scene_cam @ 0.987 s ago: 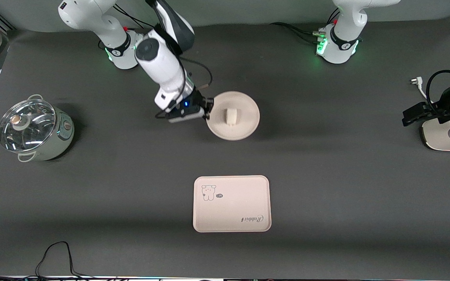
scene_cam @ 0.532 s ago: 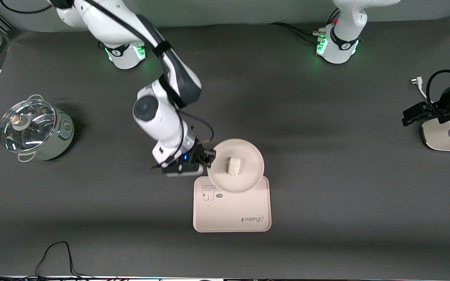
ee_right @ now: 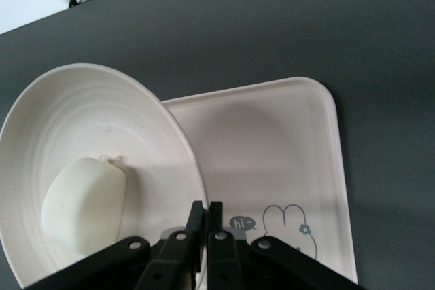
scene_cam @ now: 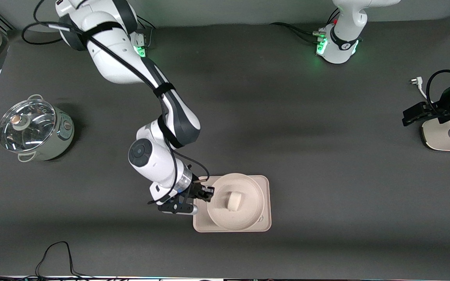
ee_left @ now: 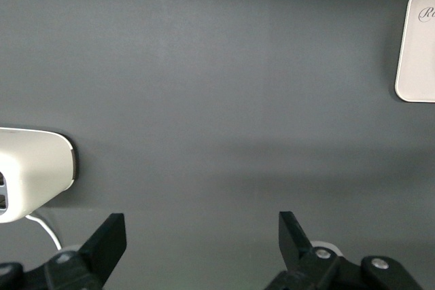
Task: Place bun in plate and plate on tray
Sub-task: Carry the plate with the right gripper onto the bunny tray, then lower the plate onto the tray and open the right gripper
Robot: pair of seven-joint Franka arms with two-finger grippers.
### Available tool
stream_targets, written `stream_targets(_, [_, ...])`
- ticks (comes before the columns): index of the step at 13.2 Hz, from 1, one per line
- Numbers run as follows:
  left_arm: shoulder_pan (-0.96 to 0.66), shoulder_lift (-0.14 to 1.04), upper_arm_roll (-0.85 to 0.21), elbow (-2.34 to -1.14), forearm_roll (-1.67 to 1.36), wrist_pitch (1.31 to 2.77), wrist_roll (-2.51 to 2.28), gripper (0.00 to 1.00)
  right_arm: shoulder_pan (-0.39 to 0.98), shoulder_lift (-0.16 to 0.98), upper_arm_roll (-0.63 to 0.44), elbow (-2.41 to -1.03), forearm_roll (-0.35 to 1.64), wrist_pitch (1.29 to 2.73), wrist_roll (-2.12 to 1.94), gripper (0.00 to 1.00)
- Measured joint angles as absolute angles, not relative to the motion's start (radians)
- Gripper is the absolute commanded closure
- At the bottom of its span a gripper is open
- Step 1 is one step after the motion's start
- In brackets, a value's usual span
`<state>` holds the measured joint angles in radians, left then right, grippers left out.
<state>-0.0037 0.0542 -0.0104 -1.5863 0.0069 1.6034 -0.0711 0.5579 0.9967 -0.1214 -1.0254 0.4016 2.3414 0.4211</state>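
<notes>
Front view shows the whole table (scene_cam: 287,117); wrist views show only bits. Right wrist view gives what the front can't: the right gripper (ee_right: 206,236) w/ fingers pinched narrow on the plate (ee_right: 81,134) rim, plus the rabbit drawing on the tray (ee_right: 285,140), which the plate hides in the front view. Left wrist view shows the left gripper (ee_left: 200,236) w/ fingers spread wide, holding nothing, over bare table beside a white device (ee_left: 30,174), and just one corner of the tray (ee_left: 416,52).

Count: 1 bun (scene_cam: 233,201), 1 plate (scene_cam: 248,195), 1 tray (scene_cam: 266,187), 1 lidded pot (scene_cam: 33,128) toward the right arm's end of the table, 2 arms.

Bun sits in the plate's middle, short and stubby; its long axis runs roughly toward and away from the front camera. Plate is over the tray, covering most of it; can't tell if it's touching down. Right gripper (scene_cam: 208,193) grips the rim on the side toward the right arm's end. Left gripper (scene_cam: 416,113) waits at the left arm's end of the table.
</notes>
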Motion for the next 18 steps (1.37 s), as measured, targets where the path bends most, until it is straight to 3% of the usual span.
stream_targets(6, [-0.004, 0.054, -0.01, -1.586, 0.007, 1.603, -0.071, 0.0, 0.554, 1.129, -0.102, -1.017, 0.422, 2.418, 0.385, 1.0])
stream_targets(9, [-0.004, 0.054, -0.01, -1.586, 0.007, 1.603, -0.071, 0.0, 0.554, 1.138, -0.099, -1.006, 0.427, 2.43, 0.384, 1.0])
stream_targets(10, [-0.004, 0.054, -0.01, -1.586, 0.007, 1.603, -0.071, 0.0, 0.553, 1.138, -0.099, -1.006, 0.427, 2.43, 0.384, 0.84])
stream_targets(11, [-0.004, 0.054, -0.01, -1.586, 0.007, 1.603, -0.071, 0.0, 0.553, 1.138, -0.099, -1.005, 0.427, 2.43, 0.384, 0.56])
stream_targets(14, [-0.004, 0.054, -0.01, -1.586, 0.007, 1.603, -0.071, 0.0, 0.553, 1.138, -0.099, -1.003, 0.428, 2.43, 0.384, 0.0])
stream_targets(18, [-0.004, 0.054, -0.01, -1.586, 0.007, 1.603, -0.071, 0.0, 0.552, 1.106, -0.099, -0.993, 0.435, 2.417, 0.385, 0.0])
